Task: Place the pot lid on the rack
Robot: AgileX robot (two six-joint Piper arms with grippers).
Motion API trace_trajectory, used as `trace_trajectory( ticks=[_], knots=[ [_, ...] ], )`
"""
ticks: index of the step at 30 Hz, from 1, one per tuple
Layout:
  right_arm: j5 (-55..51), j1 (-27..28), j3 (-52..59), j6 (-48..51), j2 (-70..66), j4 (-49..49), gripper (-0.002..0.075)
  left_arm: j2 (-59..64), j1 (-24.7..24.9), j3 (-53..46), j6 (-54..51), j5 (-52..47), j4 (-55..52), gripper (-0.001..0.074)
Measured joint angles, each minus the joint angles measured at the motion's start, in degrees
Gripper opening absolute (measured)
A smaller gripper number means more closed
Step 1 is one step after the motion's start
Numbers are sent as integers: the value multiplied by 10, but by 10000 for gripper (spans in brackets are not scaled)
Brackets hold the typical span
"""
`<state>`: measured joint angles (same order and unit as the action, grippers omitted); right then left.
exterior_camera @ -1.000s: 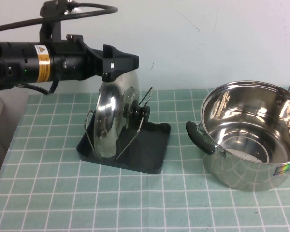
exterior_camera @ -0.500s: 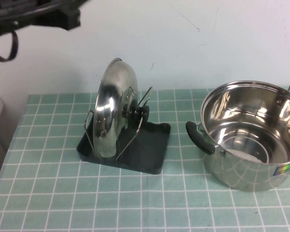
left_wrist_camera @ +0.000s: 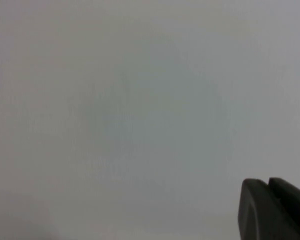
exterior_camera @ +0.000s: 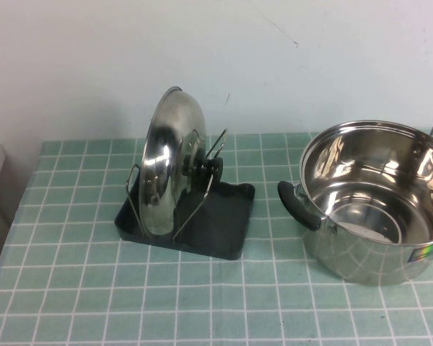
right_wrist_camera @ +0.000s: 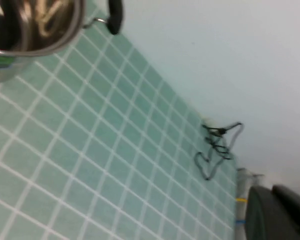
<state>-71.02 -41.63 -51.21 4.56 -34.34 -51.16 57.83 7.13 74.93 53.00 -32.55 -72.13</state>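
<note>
lid (exterior_camera: 164,167): stands on edge in the rack, nearly upright, leaning slightly, domed steel face toward the robot's right. Black knob (exterior_camera: 211,167) points toward the pot side.
rack (exterior_camera: 224,223): dark tray on the surface, left of centre in the high view. Wire loops (exterior_camera: 196,196) rise from it and brace the lid on both sides. Right half of the tray bare.
pot (exterior_camera: 379,198): open, on the surface well right of the rack, not touching it. One black handle (exterior_camera: 298,205) faces the rack; the far handle sits at the picture's right edge. In the right wrist view the pot (right_wrist_camera: 32,27) shows at a corner.
surface (exterior_camera: 224,303): green tiled mat with white grid lines, pale wall behind.
left gripper (left_wrist_camera: 275,210): not in the high view. Its wrist camera catches only a dark finger tip at the corner, against blank pale wall. Fingers pressed together.
right gripper (right_wrist_camera: 277,212): not in the high view either. Only a dark finger tip at the corner of its wrist view, above the mat and clear of the pot. Fingers pressed together.
contact: nothing grips the lid; only the rack wires hold it.
</note>
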Motion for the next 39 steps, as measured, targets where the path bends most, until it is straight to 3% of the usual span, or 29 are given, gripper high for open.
trace_trajectory(
  ticks=[3, 6, 12, 17, 23, 28, 34, 39],
  knots=[
    [-2, 0, -2, 6, 7, 72, -1, 0, 0, 0, -158, -113, 223, 1],
    [22, 0, 4, 10, 22, 188, -1, 1, 0, -1, -283, -158, 411, 0],
    [174, 0, 92, 81, 41, 363, -1, -28, 0, -15, -485, -171, 721, -1],
    [257, 0, 184, 107, 72, 393, -1, -102, 0, -105, -661, -126, 940, -1],
    [298, 0, 228, 110, 125, 395, -1, -190, 0, -267, -809, -38, 1118, -1],
    [255, 0, 231, 104, 136, 398, -1, -218, 0, -389, -904, 17, 1222, -1],
    [211, 0, 231, 101, 136, 408, -1, -221, 0, -493, -929, 71, 1298, -1],
    [198, 0, 231, 72, 136, 447, -1, -221, 0, -509, -932, 97, 1322, -1]
  ],
)
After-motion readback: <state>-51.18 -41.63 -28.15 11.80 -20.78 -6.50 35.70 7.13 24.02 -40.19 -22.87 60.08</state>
